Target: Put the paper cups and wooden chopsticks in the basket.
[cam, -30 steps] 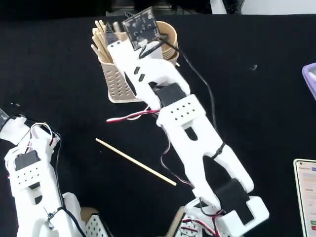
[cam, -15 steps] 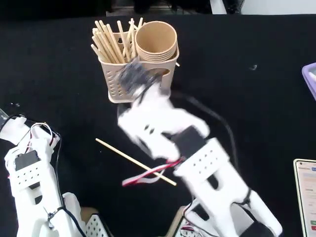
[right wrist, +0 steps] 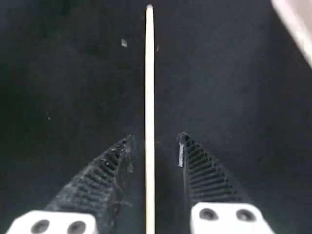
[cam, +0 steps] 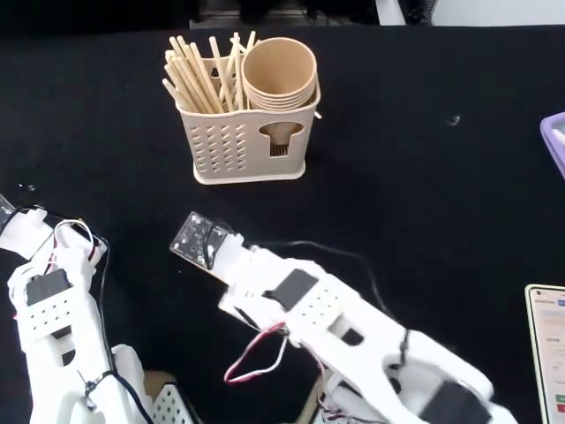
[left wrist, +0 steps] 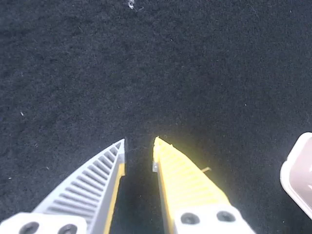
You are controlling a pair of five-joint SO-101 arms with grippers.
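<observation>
I am counting one basket point(cam: 247, 146) on the table point(cam: 441, 194). Inside it I am seeing one stack of paper cups point(cam: 279, 71); several nested rims are showing, too tightly packed for me to give an exact number. Beside the stack I am making out a bundle of wooden chopsticks point(cam: 199, 75), roughly a dozen, crossing too much for a sure count. I am finding one loose chopstick point(right wrist: 149, 73) lying on the table. I am driving two grippers, the left gripper point(left wrist: 139, 141) and the right gripper point(right wrist: 154, 137). At the table's edge I am noting one purple object point(cam: 556, 141) and one screen point(cam: 547, 353).
</observation>
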